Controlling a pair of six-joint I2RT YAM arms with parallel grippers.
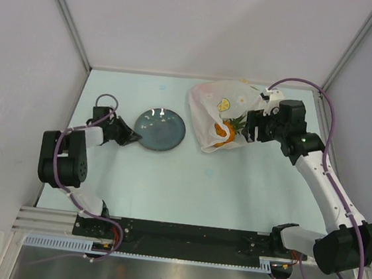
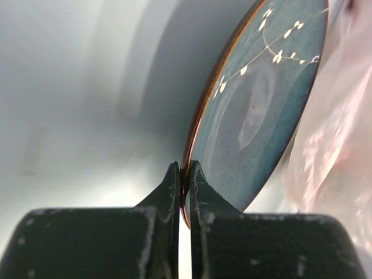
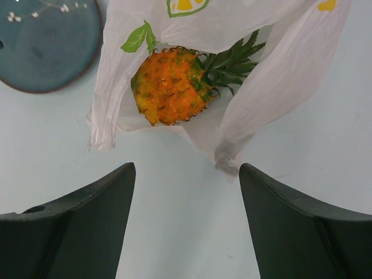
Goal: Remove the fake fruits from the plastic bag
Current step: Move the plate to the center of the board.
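Fake fruits: only one shows, an orange pineapple; any others are hidden under the film.
Place: the pineapple lies on its side in the mouth of the plastic bag, just right of the worktop's centre, near the dark plate.
Feel: probably light, hollow and stiff; the bumpy skin should give grip.
Hold: across the middle of the orange body; the spiky green crown looks too thin to pinch.
Bag: limp and crinkly, with a flap over the fruit's top edge; it may drag along.
Right tool: wide open and empty, just short of the bag's mouth, facing the pineapple.
Left tool: pinched tight on the plate's rim.
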